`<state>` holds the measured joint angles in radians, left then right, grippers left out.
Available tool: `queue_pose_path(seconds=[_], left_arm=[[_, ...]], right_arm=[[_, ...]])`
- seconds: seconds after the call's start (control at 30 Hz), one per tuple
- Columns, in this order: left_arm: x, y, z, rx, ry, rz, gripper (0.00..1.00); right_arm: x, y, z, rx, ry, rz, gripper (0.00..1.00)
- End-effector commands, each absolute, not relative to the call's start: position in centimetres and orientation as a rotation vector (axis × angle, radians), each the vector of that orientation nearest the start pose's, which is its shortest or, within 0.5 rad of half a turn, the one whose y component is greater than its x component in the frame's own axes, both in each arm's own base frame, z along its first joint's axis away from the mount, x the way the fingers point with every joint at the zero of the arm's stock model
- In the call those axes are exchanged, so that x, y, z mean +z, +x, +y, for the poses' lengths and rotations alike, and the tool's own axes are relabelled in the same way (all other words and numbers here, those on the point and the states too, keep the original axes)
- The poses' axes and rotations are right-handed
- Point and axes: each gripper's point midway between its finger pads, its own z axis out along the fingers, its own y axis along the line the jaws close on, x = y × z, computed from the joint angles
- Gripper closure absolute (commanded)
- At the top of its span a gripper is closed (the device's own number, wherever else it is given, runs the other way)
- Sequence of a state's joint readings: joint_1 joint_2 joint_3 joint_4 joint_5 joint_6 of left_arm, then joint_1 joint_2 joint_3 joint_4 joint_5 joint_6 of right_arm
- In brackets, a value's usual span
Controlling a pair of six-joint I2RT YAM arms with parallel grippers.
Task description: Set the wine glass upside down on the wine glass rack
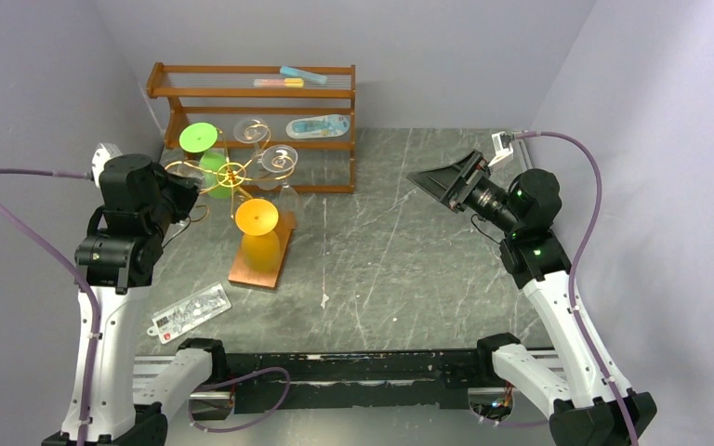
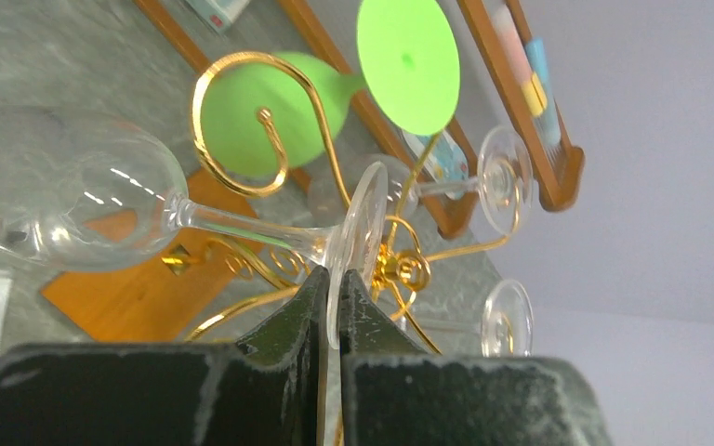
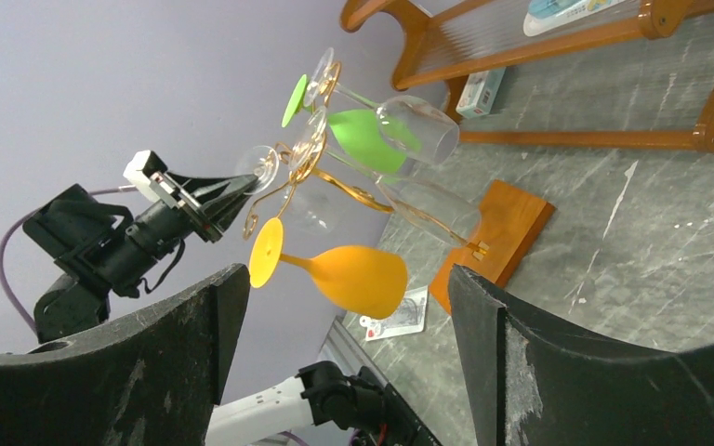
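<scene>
My left gripper is shut on the rim of the foot of a clear wine glass. The glass hangs bowl-down, its stem beside a curled arm of the gold wire rack. In the top view the left gripper is at the left side of the rack, which stands on a copper-brown base. A green glass, an orange glass and two clear glasses hang upside down on the rack. My right gripper is open and empty, raised right of the rack; its view faces the rack.
A brown wooden shelf unit with small packets stands behind the rack against the back wall. A flat white packet lies on the dark stone table near the left arm's base. Grey walls close in the left, back and right sides.
</scene>
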<state>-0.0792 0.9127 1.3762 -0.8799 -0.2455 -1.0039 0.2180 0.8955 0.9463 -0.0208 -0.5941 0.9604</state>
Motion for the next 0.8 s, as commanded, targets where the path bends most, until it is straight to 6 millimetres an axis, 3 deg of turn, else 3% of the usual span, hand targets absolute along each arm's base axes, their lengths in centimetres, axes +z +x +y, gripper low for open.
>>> queue_pose_path(seconds=[0.0, 0.5, 0.77], left_arm=[[38.2, 28.0, -3.9, -0.666, -0.984, 1.686, 0.95], [40.0, 29.1, -3.3, -0.712, -0.962, 1.531, 0.95], [41.3, 29.9, -1.7, -0.645, -0.989, 1.450, 0.95]], right_arm=[[37.4, 26.1, 18.8, 1.356, 0.104, 1.715, 0.18], [37.1, 26.0, 18.8, 1.363, 0.106, 1.717, 0.18], [37.0, 26.0, 18.6, 1.337, 0.106, 1.729, 0.18]])
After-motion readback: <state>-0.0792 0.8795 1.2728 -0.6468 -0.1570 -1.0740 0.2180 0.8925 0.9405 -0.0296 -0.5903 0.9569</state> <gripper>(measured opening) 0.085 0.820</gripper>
